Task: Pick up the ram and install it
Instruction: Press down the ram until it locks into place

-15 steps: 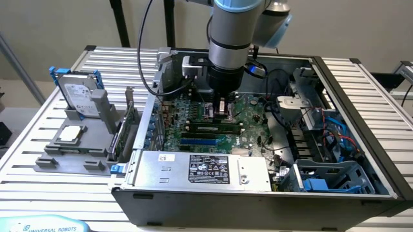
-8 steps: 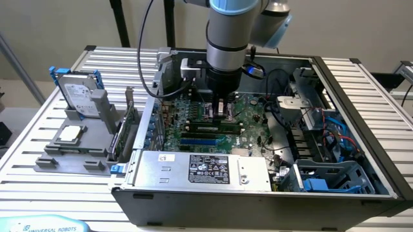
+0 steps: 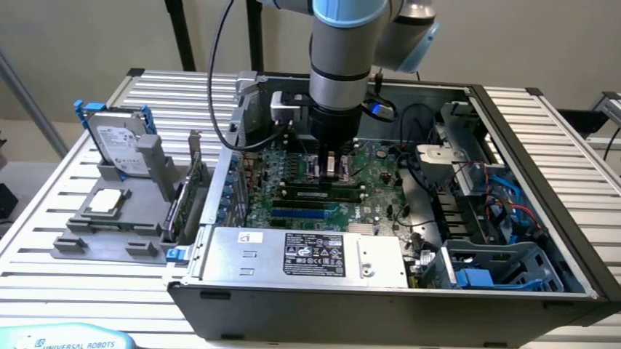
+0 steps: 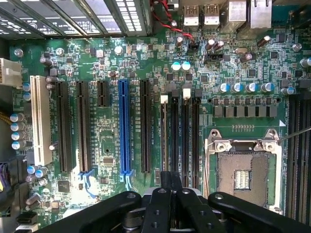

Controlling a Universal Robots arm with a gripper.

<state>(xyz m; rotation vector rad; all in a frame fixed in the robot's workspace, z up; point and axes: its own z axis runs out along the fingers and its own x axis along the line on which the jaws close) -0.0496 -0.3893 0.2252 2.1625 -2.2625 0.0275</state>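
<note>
An open computer case (image 3: 543, 218) lies on a slatted table (image 3: 39, 254), seen from above in the exterior view. At nine o'clock of the case, a grey holder (image 3: 102, 233) carries a silver hard drive (image 3: 121, 145) with blue rails. A dark expansion card (image 3: 189, 189) stands upright just beside the case wall.

At the centre, the robot arm (image 3: 339, 65) reaches straight down from twelve o'clock, with the gripper (image 3: 330, 174) low over the green motherboard (image 3: 379, 163). The ram (image 3: 315, 193), a thin green stick with dark chips, lies lengthwise along a memory slot. It sits right at the gripper's six o'clock edge, apparently touching or nearly so. The gripper is shut on nothing, not clamped on the stick.

In the wrist view, the gripper (image 4: 165, 191) lines up with the memory slots (image 4: 180, 136), which sit between a blue slot (image 4: 125, 126) and the processor socket (image 4: 243, 172).

At three o'clock of the case are cables and a drive cage (image 3: 505, 265).

The step in hand appears to be installation, with the pick-up apparently done. Seating calls for the stick to stay square to the slot and for even, straight-down pressure.
</note>
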